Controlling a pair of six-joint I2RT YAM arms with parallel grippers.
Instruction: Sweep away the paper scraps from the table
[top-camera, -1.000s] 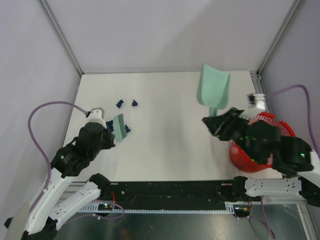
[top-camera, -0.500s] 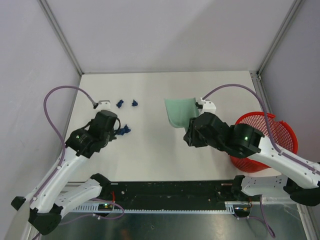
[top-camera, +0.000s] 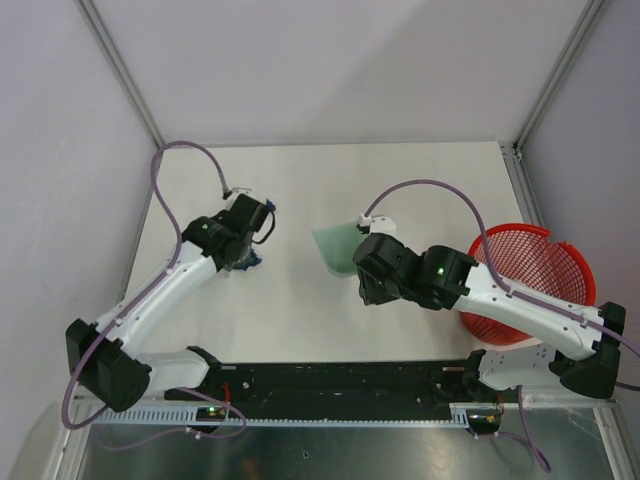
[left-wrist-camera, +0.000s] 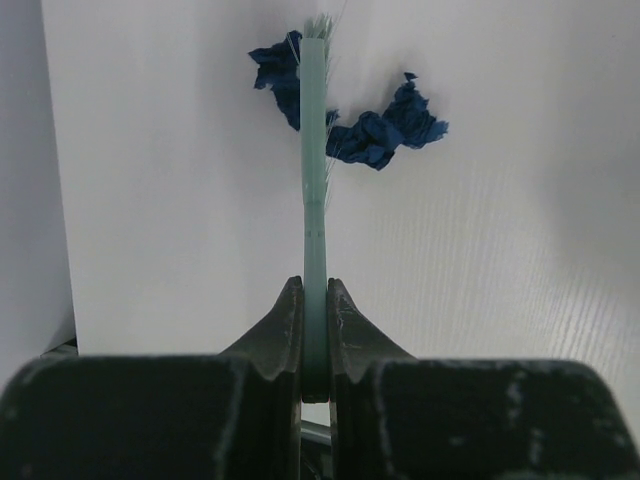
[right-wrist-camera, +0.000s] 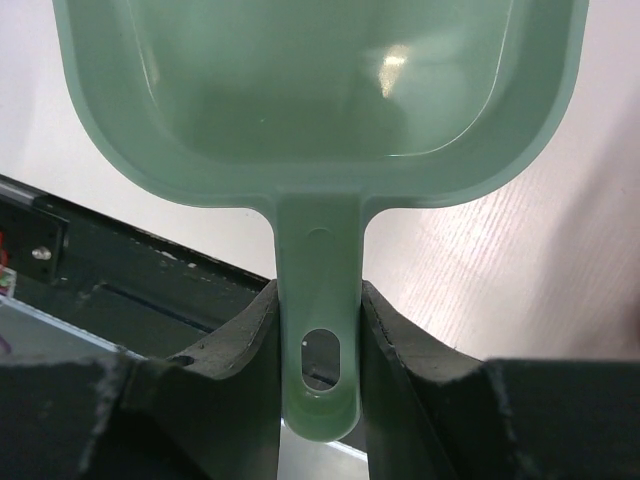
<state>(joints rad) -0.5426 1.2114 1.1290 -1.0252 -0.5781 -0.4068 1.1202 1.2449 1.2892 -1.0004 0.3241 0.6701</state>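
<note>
Paper scraps are found on the left part of the table, bunched at the far end of the brush. In the left wrist view one bit lies just left of the bristle tip and a larger clump touches it on the right. In the top view blue bits show on either side of the left gripper. Its jaws are pressed together on the brush handle, with the brush held edge-on and straight. The right gripper is clamped on the handle of the dustpan, which is held near mid-table with its mouth turned towards the scraps but well apart from them. Whether the pan lip is seated on the surface cannot be told. For the step in hand, it is judged that the bristles should be kept down on the surface and drawn from behind the whole cluster, so that the left-hand bit is not missed (such scraps are light and may skip past a fast stroke). The pan lip should be laid flat before anything is pushed to it. A red basket stands at the right edge, beyond the right arm. No obstruction is noted between brush and pan.
</note>
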